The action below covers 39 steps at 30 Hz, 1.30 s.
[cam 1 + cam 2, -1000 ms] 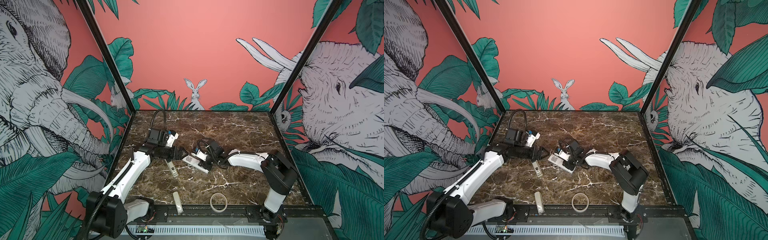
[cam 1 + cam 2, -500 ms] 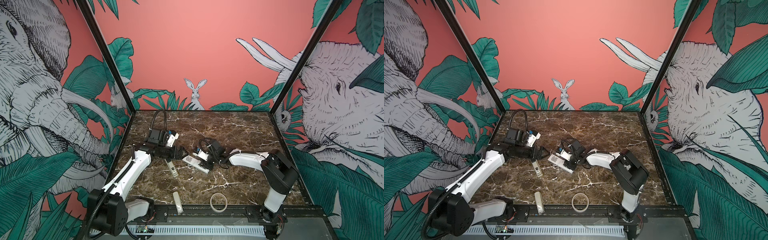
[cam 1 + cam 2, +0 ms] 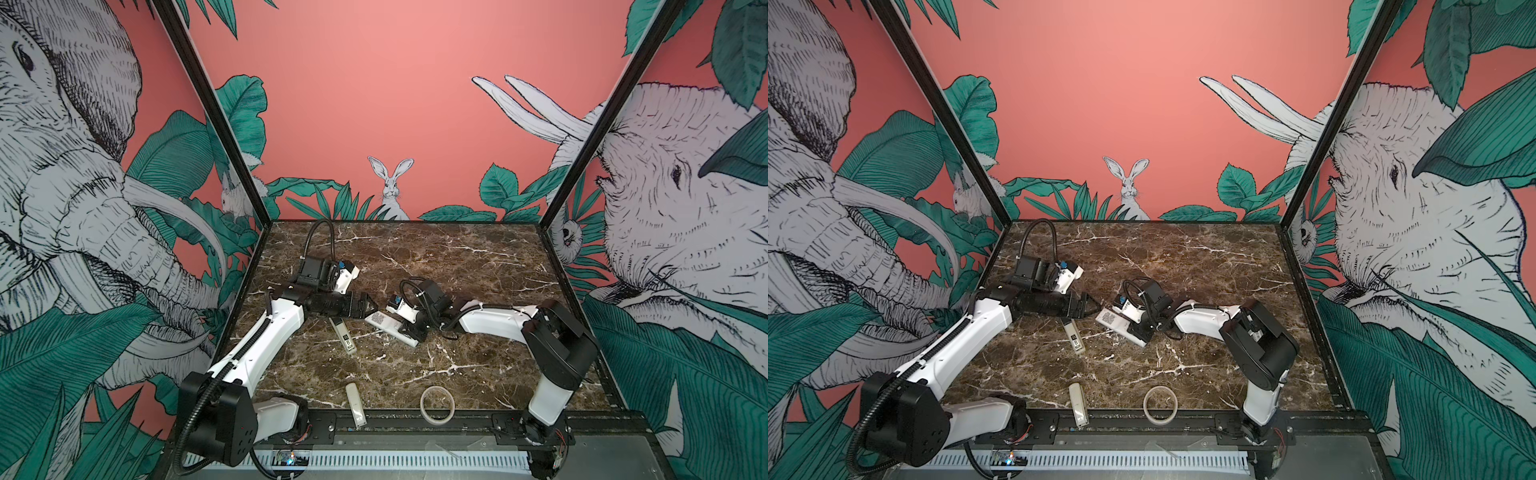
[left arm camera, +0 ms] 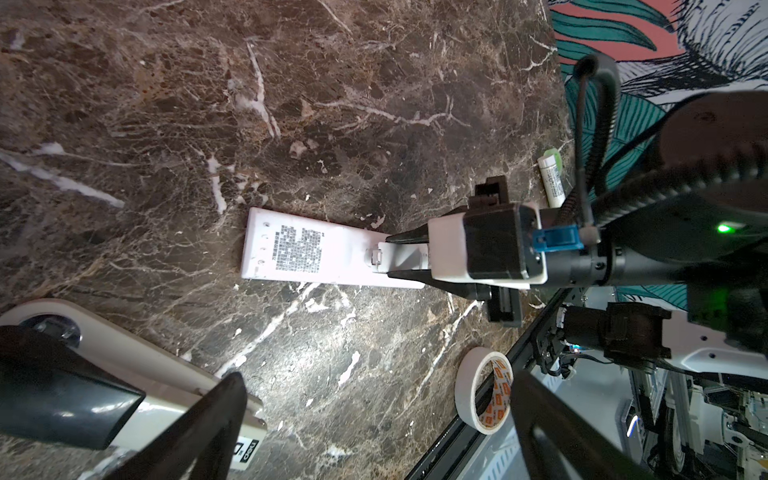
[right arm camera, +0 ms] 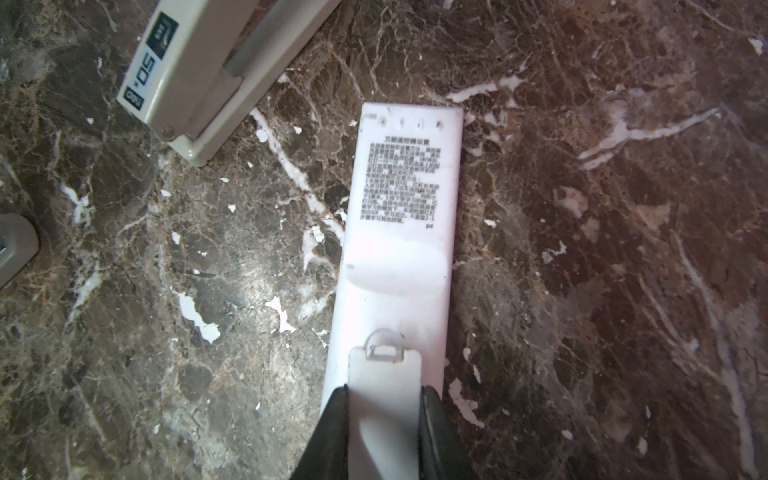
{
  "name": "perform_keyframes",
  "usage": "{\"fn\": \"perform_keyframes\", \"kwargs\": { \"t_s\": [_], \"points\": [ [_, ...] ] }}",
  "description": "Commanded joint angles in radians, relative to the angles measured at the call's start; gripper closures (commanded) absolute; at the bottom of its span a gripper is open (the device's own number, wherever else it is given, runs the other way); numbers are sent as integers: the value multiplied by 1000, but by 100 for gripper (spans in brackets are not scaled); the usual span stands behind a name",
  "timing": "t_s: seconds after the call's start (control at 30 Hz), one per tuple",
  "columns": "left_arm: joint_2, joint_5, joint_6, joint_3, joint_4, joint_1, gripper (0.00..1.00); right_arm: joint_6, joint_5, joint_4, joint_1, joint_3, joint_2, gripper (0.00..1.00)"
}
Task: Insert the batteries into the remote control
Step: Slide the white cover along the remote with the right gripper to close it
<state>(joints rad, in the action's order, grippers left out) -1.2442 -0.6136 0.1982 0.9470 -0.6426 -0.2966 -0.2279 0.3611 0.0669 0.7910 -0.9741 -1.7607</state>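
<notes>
Marble top [image 3: 457, 266]: remote control [image 5: 407, 187] beneath right hand [image 5: 384, 392]

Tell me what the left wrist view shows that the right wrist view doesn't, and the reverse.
Only the left wrist view: the tape roll, a small white tube near the table edge, and the right gripper's body from outside. Only the right wrist view: the remote's printed text as separate lines, and the cover's latch close up. Both: the remote lying back-up on the marble table, the right gripper shut on the cover, and the labelled stapler beside it.
</notes>
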Motion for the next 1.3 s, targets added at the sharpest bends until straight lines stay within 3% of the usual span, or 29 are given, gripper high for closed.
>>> {"fn": "perform_keyframes", "kwargs": {
  "t_s": [0.0, 0.57, 1.27],
  "points": [
    [2, -20, -5, -12, 6, 3, 1, 17, 12, 5, -2, 29, 25, 80],
    [7, -27, 1, -23, 11, 2, 1, 29, 4, 1, 6, 49, 35, 79],
    [6, -28, 6, -24, 17, 2, 1, 45, -34, 13, 6, 58, 90, 60]
  ]
}}
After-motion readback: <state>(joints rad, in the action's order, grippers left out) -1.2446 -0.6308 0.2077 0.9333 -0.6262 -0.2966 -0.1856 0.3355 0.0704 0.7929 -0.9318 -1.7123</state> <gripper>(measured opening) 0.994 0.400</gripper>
